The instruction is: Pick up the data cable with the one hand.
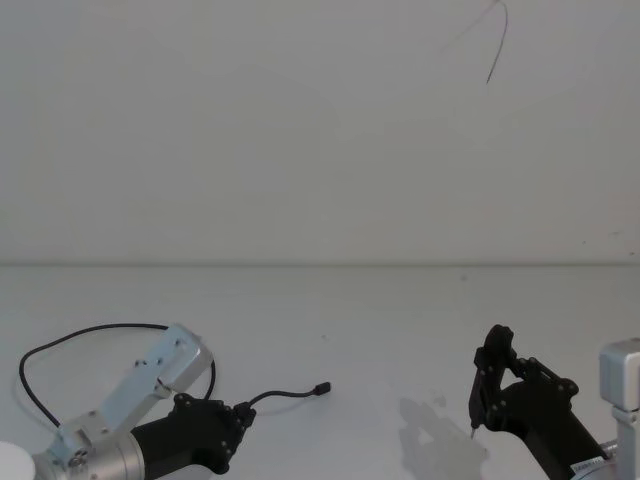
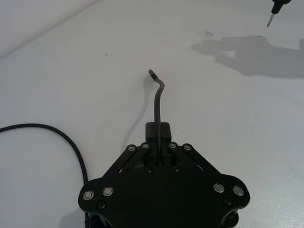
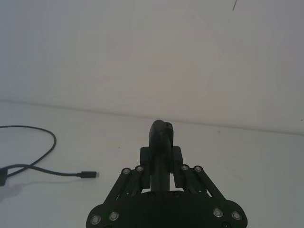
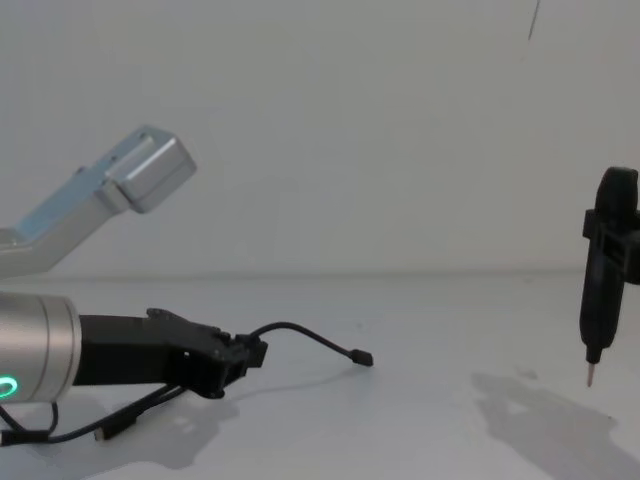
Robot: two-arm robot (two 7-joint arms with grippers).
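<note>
The data cable (image 1: pixel 92 329) is a thin black cord that loops over the white table at the left. My left gripper (image 1: pixel 245 410), the black one on the silver wrist with the green ring (image 4: pixel 8 386), is shut on the cable (image 2: pixel 158 102) close to one end. A short stretch arches forward from the fingers to a small plug (image 4: pixel 362 357), which casts a shadow beside it on the table. The other plug (image 4: pixel 110 431) lies under the left arm. At the right, my right gripper (image 1: pixel 492 375) is shut on an upright dark pen-shaped tool (image 4: pixel 603 290), tip down, above the table.
The white table (image 1: pixel 380 320) runs back to a plain white wall. A thin dark wire (image 1: pixel 497 40) hangs on the wall at the upper right. A white round object (image 1: pixel 10 462) sits at the near left corner.
</note>
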